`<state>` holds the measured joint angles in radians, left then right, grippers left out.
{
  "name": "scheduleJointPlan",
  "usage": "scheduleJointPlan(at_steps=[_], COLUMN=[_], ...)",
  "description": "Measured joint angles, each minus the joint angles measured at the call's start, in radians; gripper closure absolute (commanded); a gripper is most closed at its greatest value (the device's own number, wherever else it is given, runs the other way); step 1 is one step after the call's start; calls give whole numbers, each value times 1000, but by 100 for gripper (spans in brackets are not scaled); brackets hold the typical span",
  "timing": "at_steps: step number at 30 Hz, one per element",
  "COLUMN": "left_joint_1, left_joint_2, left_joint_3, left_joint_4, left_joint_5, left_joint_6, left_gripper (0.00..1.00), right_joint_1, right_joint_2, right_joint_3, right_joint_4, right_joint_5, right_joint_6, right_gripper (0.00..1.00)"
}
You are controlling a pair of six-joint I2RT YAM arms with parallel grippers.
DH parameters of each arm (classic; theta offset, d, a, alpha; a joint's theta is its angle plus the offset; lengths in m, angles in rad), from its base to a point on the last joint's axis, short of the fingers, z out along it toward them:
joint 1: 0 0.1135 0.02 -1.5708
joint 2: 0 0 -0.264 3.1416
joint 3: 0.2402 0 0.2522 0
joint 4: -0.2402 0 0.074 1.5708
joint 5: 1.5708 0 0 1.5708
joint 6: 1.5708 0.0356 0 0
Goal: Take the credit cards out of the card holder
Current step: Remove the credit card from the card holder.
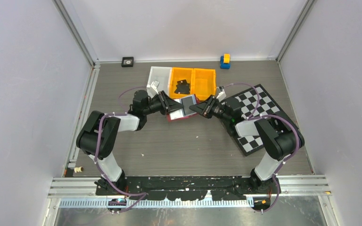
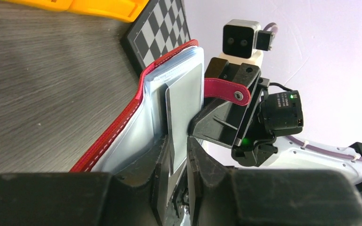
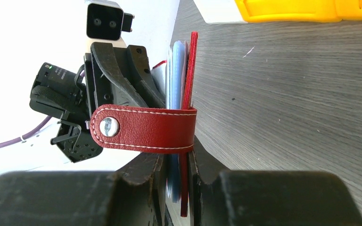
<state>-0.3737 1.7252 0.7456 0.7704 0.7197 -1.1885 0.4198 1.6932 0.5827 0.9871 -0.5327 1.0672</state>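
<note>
Overhead, a grey wood-grain table (image 1: 179, 146) sits between pale walls (image 1: 23, 70), with orange bins (image 1: 193, 82) beyond the fingers and a chequered board (image 1: 257, 101) under the right arm. The left gripper (image 1: 172, 107) and right gripper (image 1: 195, 108) meet at the red wallet (image 1: 181, 114). Only the left wrist view shows a grey card (image 2: 184, 108) between the left fingers (image 2: 162, 155). The right wrist view shows the right fingers (image 3: 202, 162) clamped on the wallet's edge, with the tab (image 3: 141, 128) just above them.
</note>
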Motion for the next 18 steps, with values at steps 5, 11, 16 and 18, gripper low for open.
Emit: scheduleJointPlan(at_steps=[5,11,16,18], left_joint_1=[4,11,11,11], left_joint_2=[4,23,29,39], left_joint_3=[-16,-17,-17,-16], left_joint_4=[91,211,251,266], left_joint_5=[1,6,7,7], left_joint_6=[-46,-110,-126,-135], left_gripper=[84,86,86,85], right_joint_1=[0,-5,-8,-8], right_joint_2=[0,16,23,23], right_joint_3=[5,14,14,14], right_joint_4=[16,89,123,129], right_joint_5=[4,7,3,3], right_joint_6=[8,43,65,68], right_gripper=[96,93,92,92])
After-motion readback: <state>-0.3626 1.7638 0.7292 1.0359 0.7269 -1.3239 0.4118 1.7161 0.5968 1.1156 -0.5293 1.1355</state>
